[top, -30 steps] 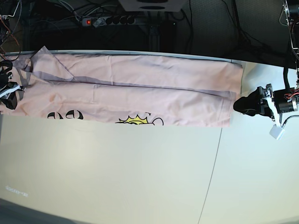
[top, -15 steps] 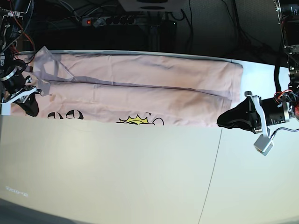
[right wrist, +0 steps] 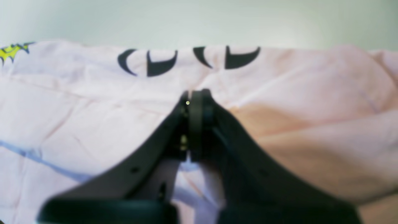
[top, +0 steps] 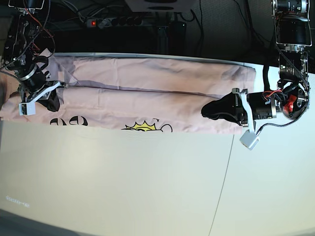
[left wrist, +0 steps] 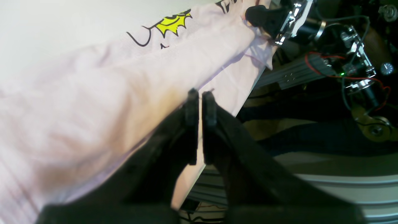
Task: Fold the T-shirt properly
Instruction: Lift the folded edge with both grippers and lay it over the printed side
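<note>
The pink T-shirt (top: pixel 147 101) lies in a long strip across the back of the white desk (top: pixel 123 182). The left claw (top: pixel 209 109) has slid in over the shirt's end and pinched shut above it. The right claw (top: pixel 51 102), shut tight, has moved over the other end and holds nothing.

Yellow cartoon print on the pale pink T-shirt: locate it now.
Base view: the yellow cartoon print sits mid-table on the pale pink T-shirt's near edge, between both grippers.

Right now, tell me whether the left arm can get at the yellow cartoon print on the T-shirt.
Probably yes. The left gripper hovers above the T-shirt, shut and empty, and nothing lies between it and the yellow print; it would have to open first.
</note>
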You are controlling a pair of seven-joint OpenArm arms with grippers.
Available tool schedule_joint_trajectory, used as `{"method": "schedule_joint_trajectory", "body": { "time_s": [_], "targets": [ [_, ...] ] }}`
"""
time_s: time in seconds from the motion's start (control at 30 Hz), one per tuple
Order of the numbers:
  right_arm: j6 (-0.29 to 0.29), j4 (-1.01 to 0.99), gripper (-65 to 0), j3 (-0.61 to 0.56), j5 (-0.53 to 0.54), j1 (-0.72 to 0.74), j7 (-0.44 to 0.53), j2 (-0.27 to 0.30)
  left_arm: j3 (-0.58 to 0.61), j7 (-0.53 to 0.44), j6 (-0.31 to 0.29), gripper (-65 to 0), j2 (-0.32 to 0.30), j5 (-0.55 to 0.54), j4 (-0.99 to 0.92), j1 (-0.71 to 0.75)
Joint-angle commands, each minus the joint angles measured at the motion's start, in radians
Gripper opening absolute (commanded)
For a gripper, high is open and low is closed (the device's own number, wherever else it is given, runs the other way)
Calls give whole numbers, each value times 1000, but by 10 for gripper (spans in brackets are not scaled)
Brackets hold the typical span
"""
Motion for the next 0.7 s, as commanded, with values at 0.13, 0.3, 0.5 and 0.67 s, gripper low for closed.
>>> {"method": "schedule_joint_trajectory", "body": {
  "time_s": [0.13, 0.3, 0.5, 0.67],
  "targets": [
    [98, 16, -650, 106, 39, -34, 24, 34, -6, -17, -24, -619, -13, -17, 14, -4],
    [98, 16, -650, 176, 72, -90, 24, 58, -6, -17, -24, -619, -14, -13, 14, 18],
    [97, 16, -650, 192, 40, -131, 23, 61, -6, -201, -24, -635, -13, 219, -44, 22],
    [93, 16, -650, 192, -4, -130, 24, 61, -6, -319, -24, -650, 1, 388, -123, 22]
  ]
}}
